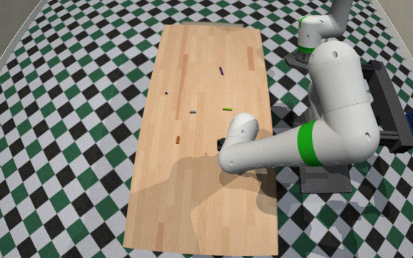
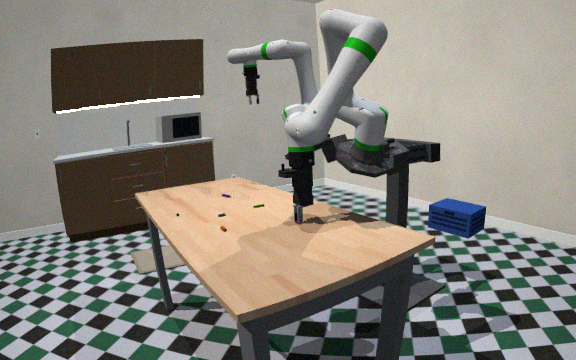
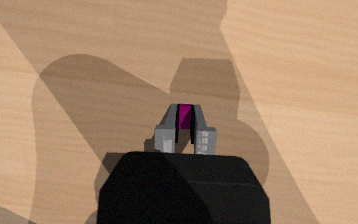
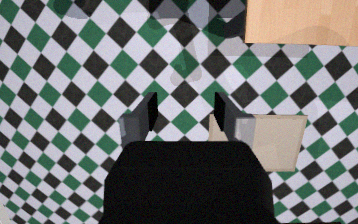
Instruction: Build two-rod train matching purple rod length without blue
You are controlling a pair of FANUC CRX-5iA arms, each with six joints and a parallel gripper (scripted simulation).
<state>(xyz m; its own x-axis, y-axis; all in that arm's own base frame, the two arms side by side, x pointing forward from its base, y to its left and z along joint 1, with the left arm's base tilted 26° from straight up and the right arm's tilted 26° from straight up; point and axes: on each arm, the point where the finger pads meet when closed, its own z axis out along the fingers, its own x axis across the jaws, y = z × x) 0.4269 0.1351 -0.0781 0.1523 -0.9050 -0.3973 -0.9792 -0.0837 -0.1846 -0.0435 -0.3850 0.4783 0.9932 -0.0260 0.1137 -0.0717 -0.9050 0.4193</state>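
Note:
My left gripper is shut on the magenta rod, low over the table; whether the rod touches the table I cannot tell. The arm hides it in the top view. My right gripper is open and empty, high up and off the table. The purple rod lies toward the far end. The lime rod, the grey rod and the orange rod lie flat and apart from each other.
A small blue rod lies near the table's left edge in the top view. The left arm reaches over the right edge of the wooden table there. A blue crate stands on the floor.

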